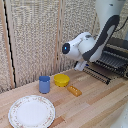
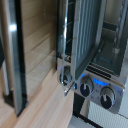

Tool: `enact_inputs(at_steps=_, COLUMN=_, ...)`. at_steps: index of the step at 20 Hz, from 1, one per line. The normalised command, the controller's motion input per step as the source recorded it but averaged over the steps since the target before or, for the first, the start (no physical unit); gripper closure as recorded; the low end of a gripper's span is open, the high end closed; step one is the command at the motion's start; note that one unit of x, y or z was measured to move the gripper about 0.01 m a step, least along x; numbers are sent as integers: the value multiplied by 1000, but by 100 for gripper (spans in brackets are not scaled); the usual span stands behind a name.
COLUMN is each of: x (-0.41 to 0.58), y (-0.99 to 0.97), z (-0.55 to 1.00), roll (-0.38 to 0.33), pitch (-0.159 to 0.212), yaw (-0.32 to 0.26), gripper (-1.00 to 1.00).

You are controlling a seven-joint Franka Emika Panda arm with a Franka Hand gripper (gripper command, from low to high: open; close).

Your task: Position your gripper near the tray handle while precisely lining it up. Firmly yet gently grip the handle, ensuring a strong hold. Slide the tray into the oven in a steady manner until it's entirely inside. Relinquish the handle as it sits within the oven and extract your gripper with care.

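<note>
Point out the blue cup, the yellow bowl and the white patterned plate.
Blue cup (image 1: 44,84), exterior view, on its side wall.
Yellow bowl (image 1: 61,79), exterior view, on its rim.
White patterned plate (image 1: 20,102), exterior view, on its rim.

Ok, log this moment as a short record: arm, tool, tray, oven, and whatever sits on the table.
arm: white, reaching toward the oven on the exterior view's right
tool: low by the tray's outer edge; open or shut cannot be told
tray: dark wire rack, sticking out of the oven
oven: black with silver trim, open, knobs on the front
table: wood
cup: blue, upright
bowl: yellow, beside the cup
plate: white, patterned, at the near edge
other: small orange item, unclear
</note>
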Motion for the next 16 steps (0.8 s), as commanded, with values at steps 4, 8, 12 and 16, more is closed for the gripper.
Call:
enact_inputs(at_steps=4, x=-11, y=-656, z=-48, roll=-184, pitch=0, yaw=-2, gripper=-100)
enact_inputs(at_steps=8, x=1, y=-639, z=-100, roll=-117, pitch=0, yaw=-91, gripper=-100)
enact_inputs(at_steps=12, x=109, y=-537, z=-154, roll=-55, pitch=-5, yaw=-116, gripper=-100)
enact_inputs(at_steps=16, x=126, y=-384, z=-15, roll=21, pitch=-2, yaw=-26, gripper=-100)
